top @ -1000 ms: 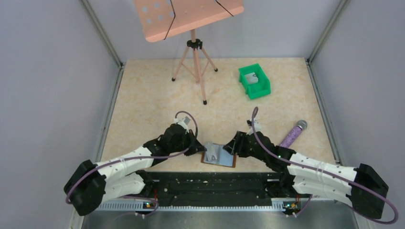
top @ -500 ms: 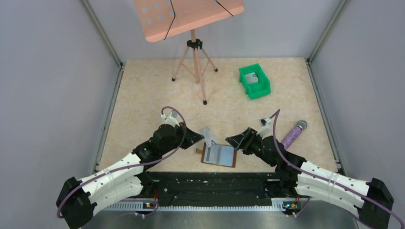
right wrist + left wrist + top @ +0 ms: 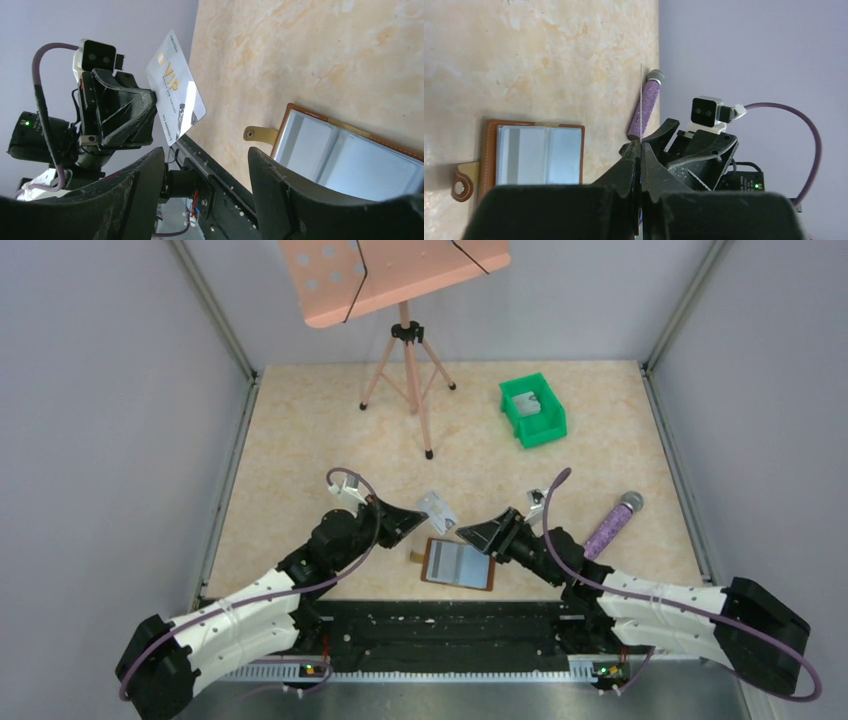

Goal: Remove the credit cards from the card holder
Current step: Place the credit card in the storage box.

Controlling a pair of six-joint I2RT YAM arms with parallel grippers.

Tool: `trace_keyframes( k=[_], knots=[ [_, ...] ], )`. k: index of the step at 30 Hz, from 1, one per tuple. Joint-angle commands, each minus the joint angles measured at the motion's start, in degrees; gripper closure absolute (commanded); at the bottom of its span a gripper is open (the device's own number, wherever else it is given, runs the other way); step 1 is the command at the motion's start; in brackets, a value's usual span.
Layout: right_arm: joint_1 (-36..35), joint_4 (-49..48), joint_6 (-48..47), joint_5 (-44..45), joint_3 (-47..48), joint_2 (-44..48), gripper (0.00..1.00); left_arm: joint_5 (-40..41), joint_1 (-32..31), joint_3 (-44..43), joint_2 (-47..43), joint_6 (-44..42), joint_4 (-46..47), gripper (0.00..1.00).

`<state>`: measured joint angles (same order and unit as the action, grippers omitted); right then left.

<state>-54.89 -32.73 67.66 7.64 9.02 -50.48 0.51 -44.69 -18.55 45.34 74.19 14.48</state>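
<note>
The card holder lies open on the table, a brown wallet with blue-grey panels and a side tab. It also shows in the left wrist view and the right wrist view. My left gripper is shut on a silvery credit card and holds it in the air above and left of the wallet. The card carries "VIP" lettering in the right wrist view and shows edge-on in the left wrist view. My right gripper is open and empty, well above the wallet's far edge.
A green bin at the back right holds a grey card. A purple microphone lies behind my right arm. A pink music stand stands on its tripod at the back.
My left gripper has pulled a card out of the wallet and lifted it up and away. My right gripper has come off the wallet and opened.
</note>
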Motion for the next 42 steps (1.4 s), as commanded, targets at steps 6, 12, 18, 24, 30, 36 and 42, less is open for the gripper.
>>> trace_keyframes(
  k=[6, 12, 18, 24, 30, 36, 42],
  knots=[
    [-0.39, -17.97, 0.02, -2.71, 3.81, -9.54, 0.39, -0.23, -0.05, 1.56, -1.07, 2.12, 9.03, 1.0],
    [-0.39, -21.36, -0.09, -2.71, 5.4, -13.33, 0.44, -0.23, -0.09, 3.78, -1.74, 3.06, 11.39, 1.0],
    [-0.39, -21.62, -1.44, -2.47, 8.37, -16.05, 0.52, -2.1, -0.14, 5.23, -2.82, 3.35, 13.09, 1.0],
    [-0.35, -23.94, -1.42, -3.35, 9.37, -17.99, 0.88, -3.26, -0.13, 5.51, -3.4, 2.74, 12.63, 1.0],
    [6.43, -12.33, -9.23, -12.64, 10.48, -10.7, 1.0, -6.57, -0.05, 3.3, -5.49, -2.02, 3.29, 0.5],
    [14.37, 1.16, -18.0, -36.48, 15.08, -7.27, 1.0, -10.01, -0.01, 0.65, -8.81, -10.34, -1.73, 0.27],
    [14.62, 3.09, -18.33, -47.07, 13.89, -4.2, 1.0, -15.33, 0.03, -5.09, -5.74, -17.61, -6.76, 0.26]
  ],
)
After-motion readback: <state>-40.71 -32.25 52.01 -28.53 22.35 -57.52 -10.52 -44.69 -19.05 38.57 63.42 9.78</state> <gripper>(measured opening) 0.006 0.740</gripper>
